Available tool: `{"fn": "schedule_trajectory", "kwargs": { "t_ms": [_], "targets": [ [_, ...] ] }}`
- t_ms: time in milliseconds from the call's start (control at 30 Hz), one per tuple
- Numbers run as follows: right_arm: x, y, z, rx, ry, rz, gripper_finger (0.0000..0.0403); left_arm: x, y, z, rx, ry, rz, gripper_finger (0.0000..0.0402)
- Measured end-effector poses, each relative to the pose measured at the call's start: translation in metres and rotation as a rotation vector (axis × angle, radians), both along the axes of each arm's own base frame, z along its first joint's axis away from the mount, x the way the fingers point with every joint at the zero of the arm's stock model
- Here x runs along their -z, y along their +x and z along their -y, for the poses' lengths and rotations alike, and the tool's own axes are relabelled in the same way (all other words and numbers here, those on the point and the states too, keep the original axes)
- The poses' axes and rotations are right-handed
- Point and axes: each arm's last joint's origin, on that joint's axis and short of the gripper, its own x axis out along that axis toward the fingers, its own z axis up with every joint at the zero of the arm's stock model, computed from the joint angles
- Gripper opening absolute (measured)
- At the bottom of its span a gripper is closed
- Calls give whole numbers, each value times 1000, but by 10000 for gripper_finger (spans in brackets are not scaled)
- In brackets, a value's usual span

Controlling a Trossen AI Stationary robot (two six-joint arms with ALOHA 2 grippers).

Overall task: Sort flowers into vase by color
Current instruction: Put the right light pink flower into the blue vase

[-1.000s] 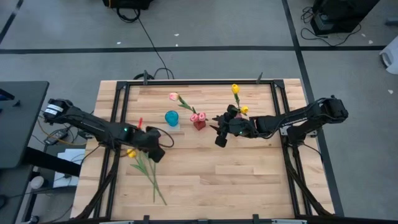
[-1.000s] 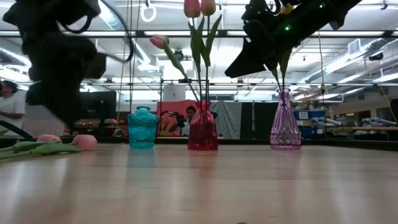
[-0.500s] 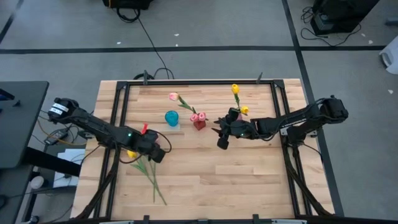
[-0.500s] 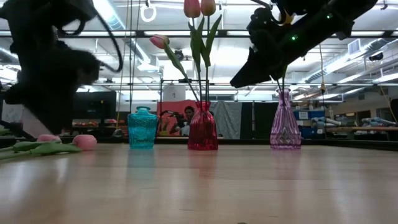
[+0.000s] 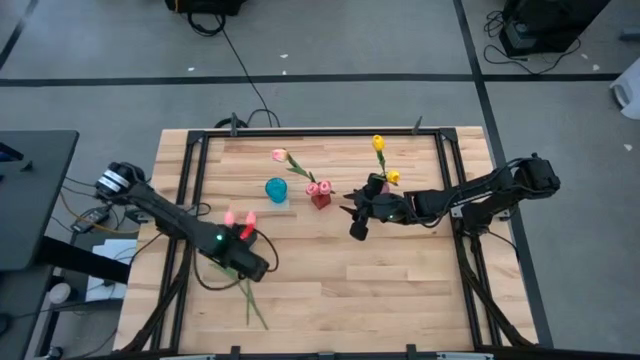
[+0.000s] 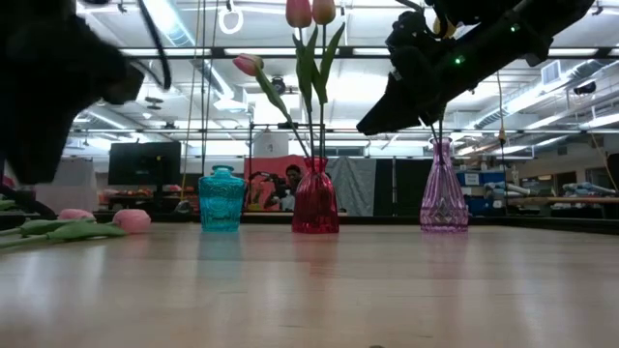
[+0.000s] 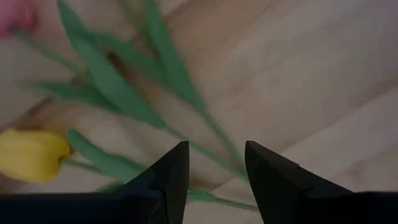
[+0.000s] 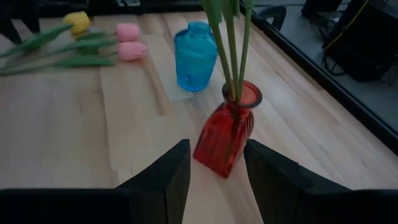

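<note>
Left claw [image 7: 215,163] apart, just above stems [image 7: 118,93] | stems lay crosswise beneath fingers | right claw [image 8: 214,163] apart, farther off, by red vase [image 8: 227,129]

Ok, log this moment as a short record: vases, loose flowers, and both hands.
red vase: holds pink tulips
purple vase: holds stems, yellow tulip above it
blue vase: no flowers in it
loose flowers: lying on the table, pink and yellow mixed
left hand: open, low over the loose stems
right hand: open, beside the red vase, holding nothing
</note>
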Motion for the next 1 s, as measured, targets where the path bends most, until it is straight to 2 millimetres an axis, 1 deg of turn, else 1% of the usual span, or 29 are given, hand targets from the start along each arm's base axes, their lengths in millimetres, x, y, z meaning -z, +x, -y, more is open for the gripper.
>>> {"fn": "schedule_trajectory", "kwargs": {
  "t_ms": [100,267,433,600,767,1000],
  "targets": [
    [-1,1,-1,-7,-8,8,164,12,4,3,-3,12,-55,163],
    [-1,1,-1,-7,-8,8,164,24,8,4,-2,51,-89,163],
    [-1,1,-1,-7,-8,8,164,28,10,4,2,76,-90,163],
    [-1,1,-1,-8,-9,8,164,33,18,7,4,69,-40,163],
    [-1,1,-1,-9,-11,6,164,39,17,8,8,71,-88,163],
    [-1,1,-1,-9,-11,7,164,39,16,7,34,77,-98,163]
  ]
}}
